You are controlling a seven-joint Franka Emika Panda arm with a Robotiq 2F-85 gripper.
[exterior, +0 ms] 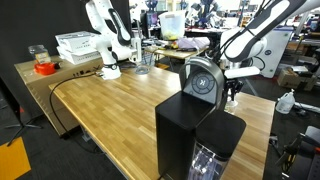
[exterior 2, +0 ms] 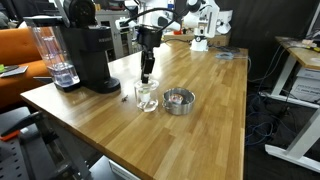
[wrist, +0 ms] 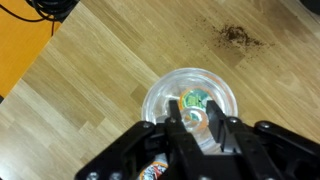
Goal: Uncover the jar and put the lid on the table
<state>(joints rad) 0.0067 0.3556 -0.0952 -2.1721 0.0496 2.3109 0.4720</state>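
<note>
A small clear glass jar (exterior 2: 146, 98) stands on the light-brown wooden table (exterior 2: 200, 130), next to the coffee machine. In the wrist view the jar's round glass lid (wrist: 190, 92) is seen from above, with colourful contents showing through it. My gripper (wrist: 195, 125) points straight down onto the lid, and its two black fingers are drawn close on either side of the lid's centre knob. In an exterior view the gripper (exterior 2: 148, 77) sits just on top of the jar. In the exterior view from behind the machine, the gripper (exterior: 233, 95) shows with the jar under it.
A black coffee machine (exterior 2: 85, 55) with a clear tank stands close beside the jar. A round metal tin (exterior 2: 178, 101) sits just to the jar's other side. A second white robot arm (exterior: 108, 40) and white trays (exterior: 78, 45) are at the far end.
</note>
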